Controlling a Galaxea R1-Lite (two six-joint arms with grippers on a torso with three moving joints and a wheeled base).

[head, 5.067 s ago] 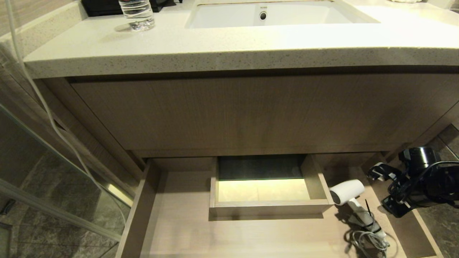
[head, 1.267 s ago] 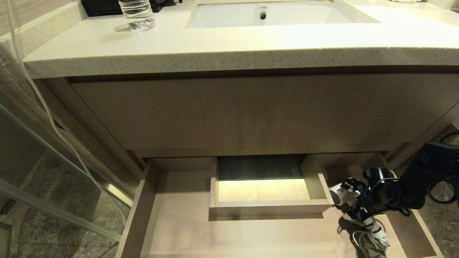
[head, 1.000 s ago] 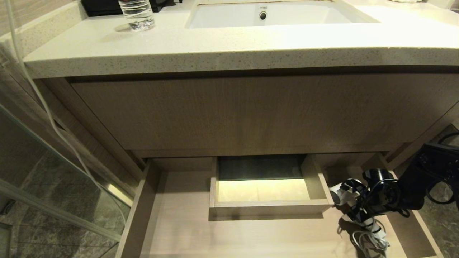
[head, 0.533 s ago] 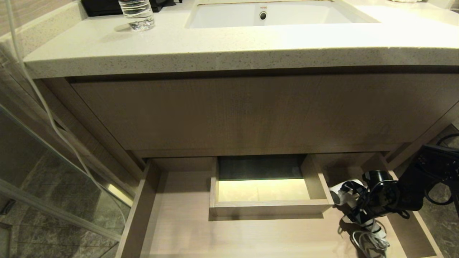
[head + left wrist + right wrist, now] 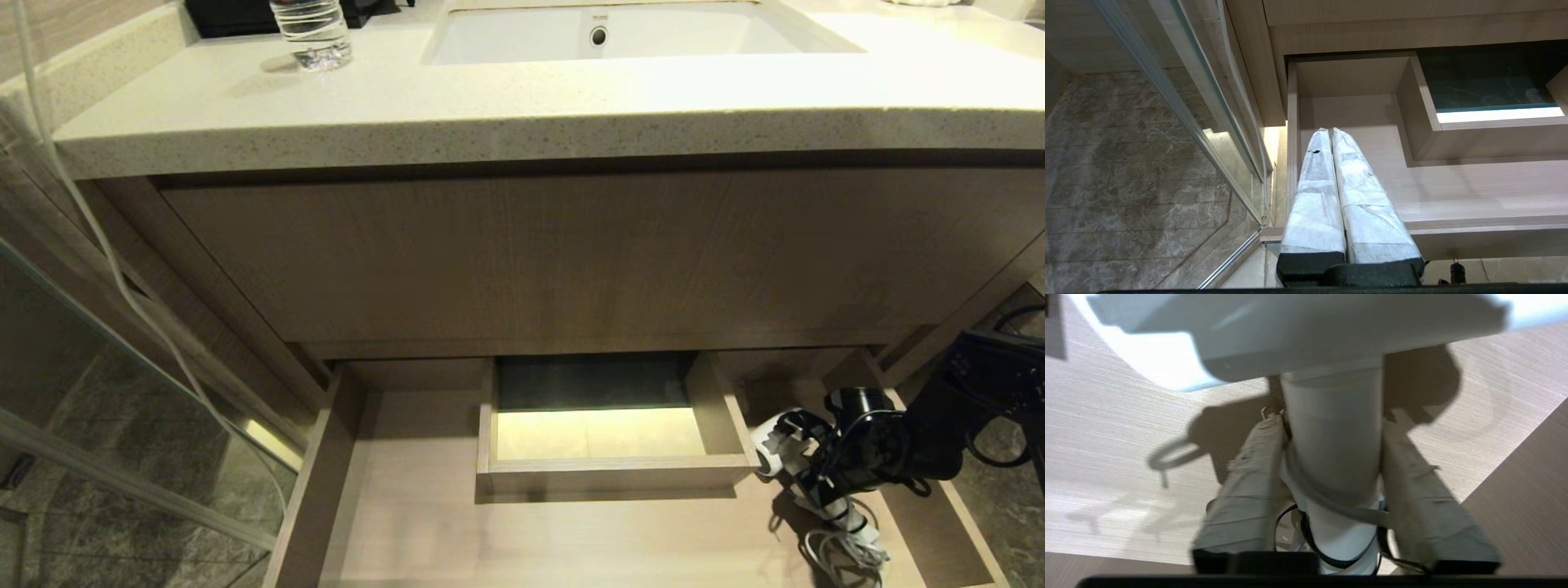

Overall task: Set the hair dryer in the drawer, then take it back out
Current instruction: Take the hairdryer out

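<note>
The right pincer (image 5: 1331,457) has its two padded fingers (image 5: 1241,490) pressed against either side of the dryer (image 5: 1337,428) handle, so it grips the dryer. From here the cord (image 5: 845,551) worries me most: it lies in a loose tangle at the lower right of the head view, below the handle, and a strand of it crosses the handle between the fingers in the right wrist view. If the dryer is lifted, I judge the cord could drag, snag on the drawer (image 5: 326,457) wall, or slip under a finger and loosen the hold. The handle is smooth and round, and the heavy barrel sits off to one side of the grip, so the dryer may swing or twist in the fingers as it comes off the drawer floor.

In the head view the dryer lies at the lower right, inside the open drawer, just right of the small inner tray (image 5: 608,469); its barrel points toward the tray, and I cannot tell whether they touch. The pincer comes in from the right and covers the upper handle, just below the barrel.

The left pincer (image 5: 1331,134) is closed on nothing, hanging over the drawer's left end, well apart from the dryer.
</note>
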